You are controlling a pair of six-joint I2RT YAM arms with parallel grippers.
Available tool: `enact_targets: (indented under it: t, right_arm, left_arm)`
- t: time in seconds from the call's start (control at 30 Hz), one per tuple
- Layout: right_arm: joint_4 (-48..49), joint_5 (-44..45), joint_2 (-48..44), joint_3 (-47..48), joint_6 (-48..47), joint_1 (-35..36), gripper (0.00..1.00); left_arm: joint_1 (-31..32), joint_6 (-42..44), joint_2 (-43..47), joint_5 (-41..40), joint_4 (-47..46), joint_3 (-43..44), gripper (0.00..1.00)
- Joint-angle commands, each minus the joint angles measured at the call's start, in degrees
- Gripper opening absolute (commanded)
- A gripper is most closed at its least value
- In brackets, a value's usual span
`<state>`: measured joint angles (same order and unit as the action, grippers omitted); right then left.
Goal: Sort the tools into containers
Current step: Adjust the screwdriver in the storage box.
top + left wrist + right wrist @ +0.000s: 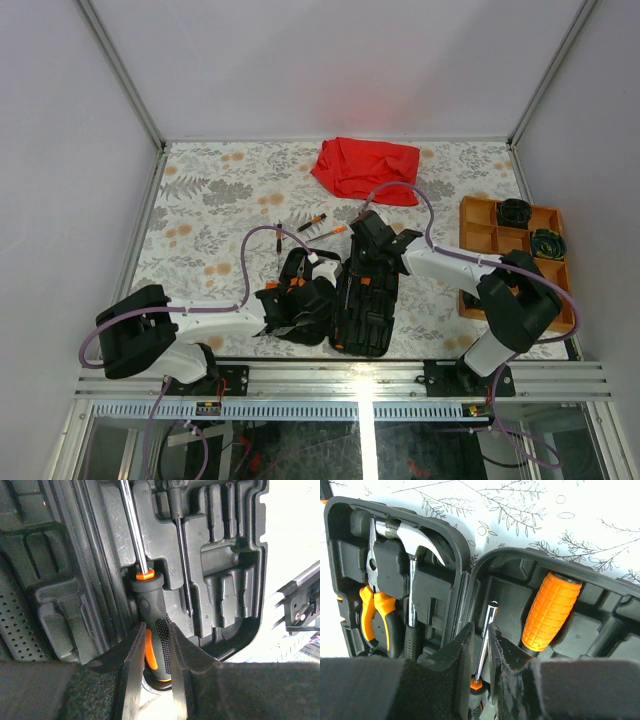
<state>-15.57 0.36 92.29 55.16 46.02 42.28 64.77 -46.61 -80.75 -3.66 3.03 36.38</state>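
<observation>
The black tool case (365,300) lies open near the table's front edge. My left gripper (305,300) (156,627) is shut on the orange-and-black handle of a screwdriver (150,597) that lies in a slot of the case (225,540). My right gripper (372,245) (481,626) is partly open around the same kind of steel shaft (487,625), just above its orange collar. Pliers (375,610) and a hammer (412,535) sit in one half of the case, and a ribbed orange handle (551,610) in the other. The orange tray (480,225) stands at the right.
A red cloth (365,168) lies at the back. Three loose screwdrivers (312,222) lie on the floral table behind the case. The tray holds two dark round items (515,212). A thin screwdriver (182,555) rests in the case. The metal rail (340,380) runs along the front.
</observation>
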Motion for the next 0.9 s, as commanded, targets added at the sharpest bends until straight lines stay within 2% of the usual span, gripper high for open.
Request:
enact_targets:
  t: [0.0,0.5,0.87]
  right_arm:
    - [0.1,0.2,1.1,3.3,-0.5,0.6,0.23]
    - [-2.5,1.9,5.2,5.0,-1.5,0.8,0.19]
    - [-2.9,6.3,-0.1,4.1,-0.8,1.7,0.16]
  left_arm:
    - [0.4,1.4,-1.6,0.6,2.2,-1.1,0.21]
    - [0.5,2.0,-1.8,0.7,2.4,-0.8,0.21]
    - [0.5,2.3,-2.0,0.8,2.7,-0.3,0.21]
